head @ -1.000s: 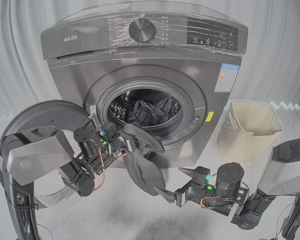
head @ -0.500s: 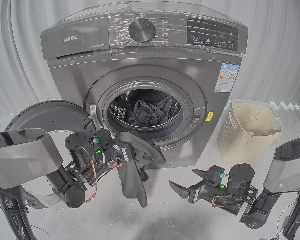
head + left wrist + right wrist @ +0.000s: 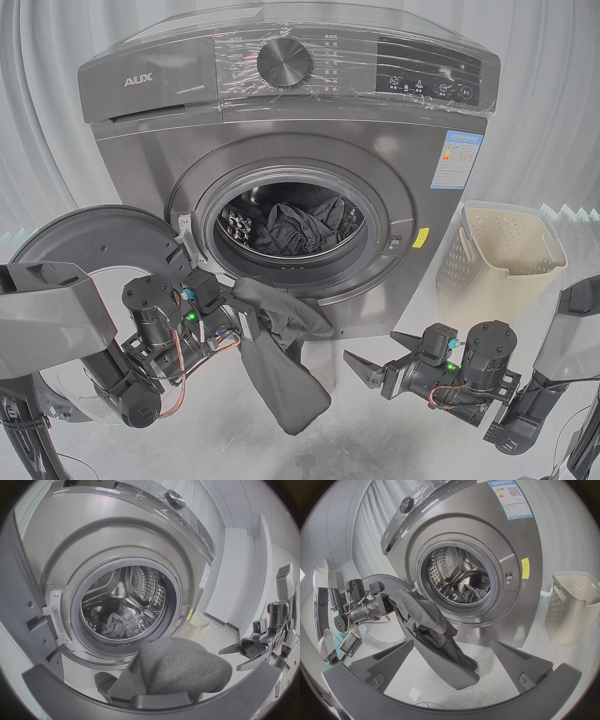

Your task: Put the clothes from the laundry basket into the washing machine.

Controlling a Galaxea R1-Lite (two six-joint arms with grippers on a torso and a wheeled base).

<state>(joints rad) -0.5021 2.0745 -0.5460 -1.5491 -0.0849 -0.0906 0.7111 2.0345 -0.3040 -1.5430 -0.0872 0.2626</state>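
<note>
My left gripper (image 3: 247,312) is shut on a dark grey garment (image 3: 281,369) that hangs in front of the washing machine (image 3: 275,150), below the lip of the open drum (image 3: 290,228). In the right wrist view the garment (image 3: 434,636) drapes down toward the floor. Dark clothes (image 3: 300,228) lie inside the drum. My right gripper (image 3: 378,357) is open and holds nothing, low to the right of the garment. The cream laundry basket (image 3: 506,262) stands on the floor to the right of the machine.
The machine's round door (image 3: 94,244) is swung open to the left, behind my left arm. Bare grey floor (image 3: 375,437) lies in front of the machine. White curtains hang behind it.
My left gripper still holds the garment, which now hangs lower. The right gripper has moved away to the right.
</note>
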